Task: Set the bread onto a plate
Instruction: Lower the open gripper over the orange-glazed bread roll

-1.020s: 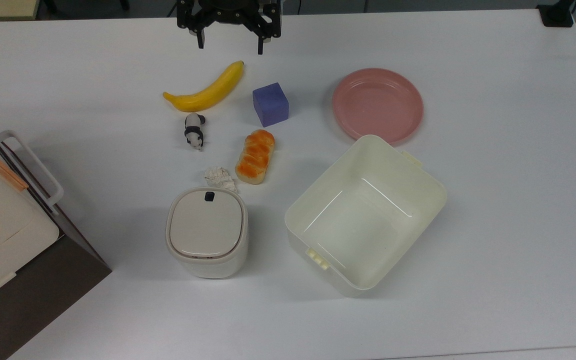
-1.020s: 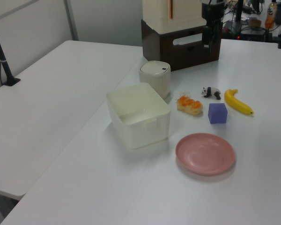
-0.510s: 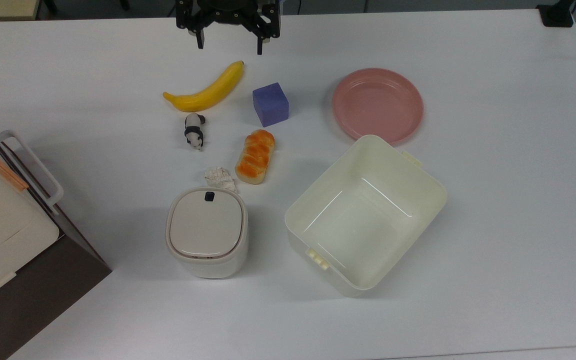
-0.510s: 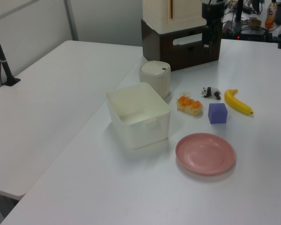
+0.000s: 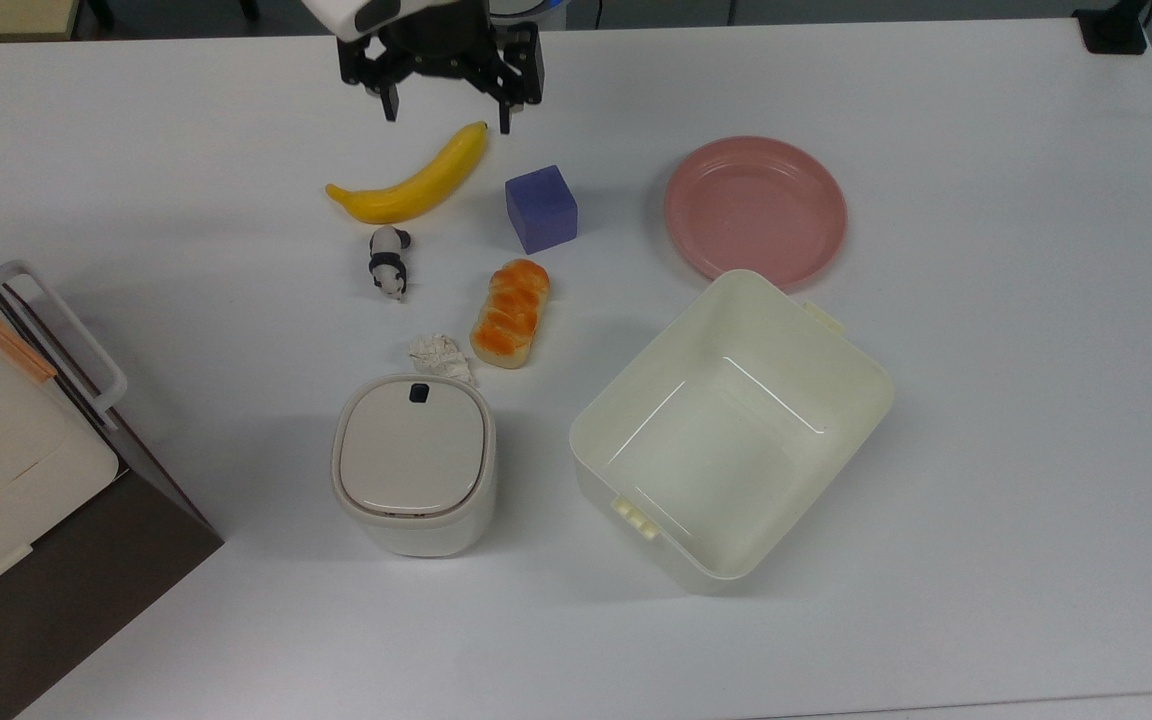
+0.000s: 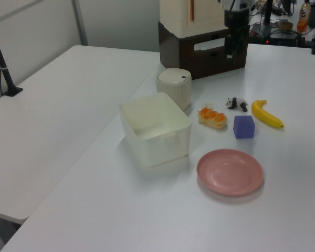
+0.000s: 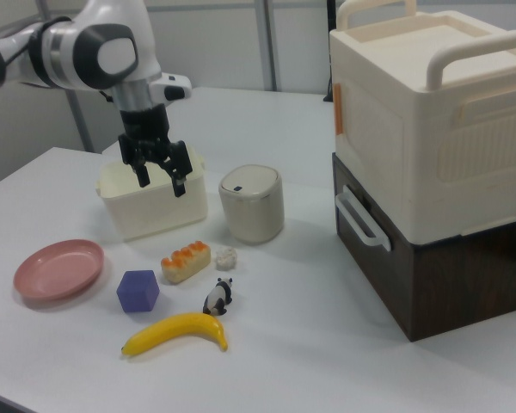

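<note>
Moved slightly since a second ago: end effector (image 5: 444,108) now lower in the top view, nearer the banana (image 5: 411,182), white wrist housing newly visible at the frame's upper edge. Everything on the worktop (image 5: 986,420) unchanged.

Fingers spread apart, nothing held. Hovering above the banana's tip end, well short of the bread (image 5: 510,313).

Step in hand, by judgement: approach, pre-grasp. Nothing picked yet.

Bread lying flat on the worktop, between purple cube (image 5: 541,208) and lidded bin (image 5: 414,462), a small crumpled white scrap (image 5: 439,352) just beside it. Plate (image 5: 755,206) bare, to the top view's right, its near rim tucked behind the cream tub (image 5: 731,428).

Next move likely calls for: travel past banana and cube, descend over the bread, close across its short width. Tight neighbours: scrap and toy panda (image 5: 388,260) close by. Then lift and carry toward the plate, clearing cube and tub corner.

View differences: right view shows end effector (image 7: 161,176) height well above the worktop and the open finger gap; top view gives layout but no height. Left view puts the end effector (image 6: 232,48) against the dark cabinet (image 6: 210,50), finger gap hard to read. Right view also shows the stacked cream crate (image 7: 430,112).
</note>
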